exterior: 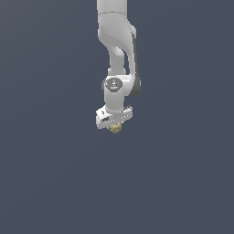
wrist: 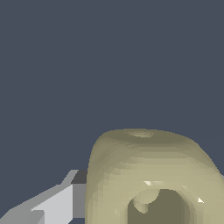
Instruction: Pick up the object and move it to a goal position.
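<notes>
You have the object (exterior: 116, 128) tucked right under the pincer (exterior: 115, 122), showing in the exterior view as a small pale yellow-tan lump poking out below the white hand. In the wrist view the object (wrist: 148, 175) fills the near part of the frame, knobbly, with a hollow in its face, and one grey-white finger (wrist: 52, 205) lies against its side. The other finger is hidden behind the lump, so judge the grip with care: the pincer looks closed on the object, with the lump sitting between the fingers rather than beside them.

No goal marker shows in either view, and the flat dark ground gives no shadow or edge to tell you whether the object rests on the worktop or hangs clear of it. Treat this as the carry stage, most likely.

To do it well, hold the clamping force steady and do not loosen while moving. The surface is lumpy and rounded, so contact is probably on a few bumps only; a sudden swing could let it roll out of the fingers. Move the arm (exterior: 119, 55) smoothly, keep the wrist level and the fingers pointing down, and avoid quick turns. Watch the wrist view: if the lump starts to slide along the finger, pause before going on.
</notes>
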Tool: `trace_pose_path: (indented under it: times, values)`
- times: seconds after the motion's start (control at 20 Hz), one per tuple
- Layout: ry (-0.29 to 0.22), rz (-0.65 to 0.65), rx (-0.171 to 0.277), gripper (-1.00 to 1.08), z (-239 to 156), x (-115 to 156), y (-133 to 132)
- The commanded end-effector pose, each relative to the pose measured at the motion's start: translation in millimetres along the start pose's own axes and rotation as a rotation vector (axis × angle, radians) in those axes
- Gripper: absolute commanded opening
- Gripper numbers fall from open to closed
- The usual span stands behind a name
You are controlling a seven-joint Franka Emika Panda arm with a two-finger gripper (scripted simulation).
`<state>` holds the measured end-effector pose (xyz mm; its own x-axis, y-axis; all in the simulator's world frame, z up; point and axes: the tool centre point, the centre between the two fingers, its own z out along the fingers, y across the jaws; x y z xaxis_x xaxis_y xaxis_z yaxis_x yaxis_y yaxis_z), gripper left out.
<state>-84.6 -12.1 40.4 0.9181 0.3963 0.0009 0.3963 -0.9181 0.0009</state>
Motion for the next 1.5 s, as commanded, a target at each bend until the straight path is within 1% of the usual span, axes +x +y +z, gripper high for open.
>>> trace_pose_path:
  times: [0.0,0.35,0.65,0.95,1.45]
  values:
    - [-0.001,-0.001,0.001,-1.0,1,0,-1]
    - [0.0,-0.001,0.0,-1.0,-8,5,1]
    - [0.0,-0.001,0.0,-1.0,-32,19,3]
    - [0.0,-0.001,0.001,-1.0,-71,42,7]
    - [0.0,-0.001,0.001,-1.0,-154,93,16]
